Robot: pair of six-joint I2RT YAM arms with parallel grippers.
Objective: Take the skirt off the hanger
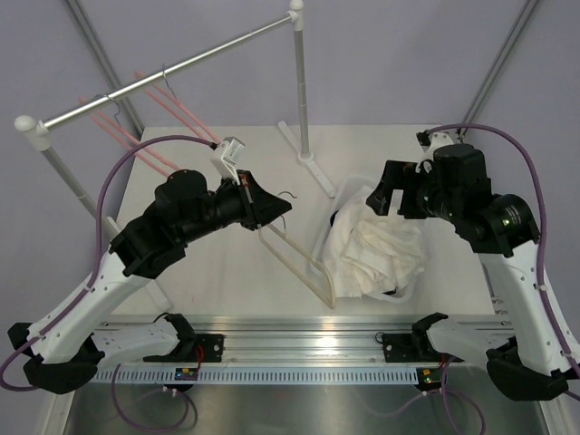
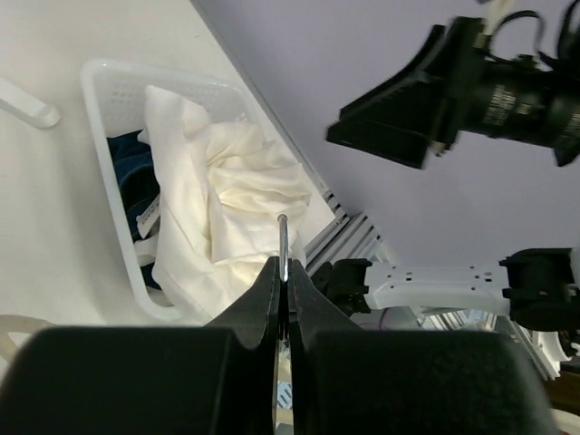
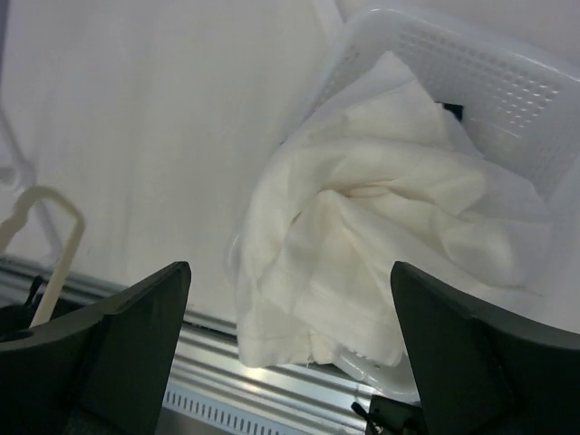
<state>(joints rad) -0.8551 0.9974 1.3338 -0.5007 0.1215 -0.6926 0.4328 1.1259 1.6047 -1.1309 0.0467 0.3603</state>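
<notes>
My left gripper [image 1: 265,203] was closed down to a sliver on the thin metal hook [image 2: 283,237] of the cream plastic hanger [image 1: 299,261]. In my left wrist view the wire stood up between the pinched jaws. The hanger hung from that grip and slanted down toward 5 o'clock. Its far corner came near the white surface [image 1: 208,281], though I could not tell whether it rested there. Its frame looked bare, with no cloth on it.

The white crumpled cotton skirt [image 1: 376,254] lay at 3 o'clock from the hanger. It was heaped in the white perforated plastic basket [image 3: 489,63], with a fold spilling over the near rim. The hanger's low corner was just beside that fold, and I could not say whether they touched. Under the skirt, my left wrist view showed a dark blue garment [image 2: 131,172] in the basket.

My right gripper [image 1: 385,195] hovered over the basket with its jaws spread wide and nothing between them. Its wrist view looked down at a slant on the skirt.

I judged the main job done: the skirt was off the hanger and in the basket. All that seemed left was to put the bare hanger away, perhaps on the silver clothes rail [image 1: 181,68] at 11 o'clock, where pink hangers [image 1: 136,145] hung, or to lay it down and let go.
</notes>
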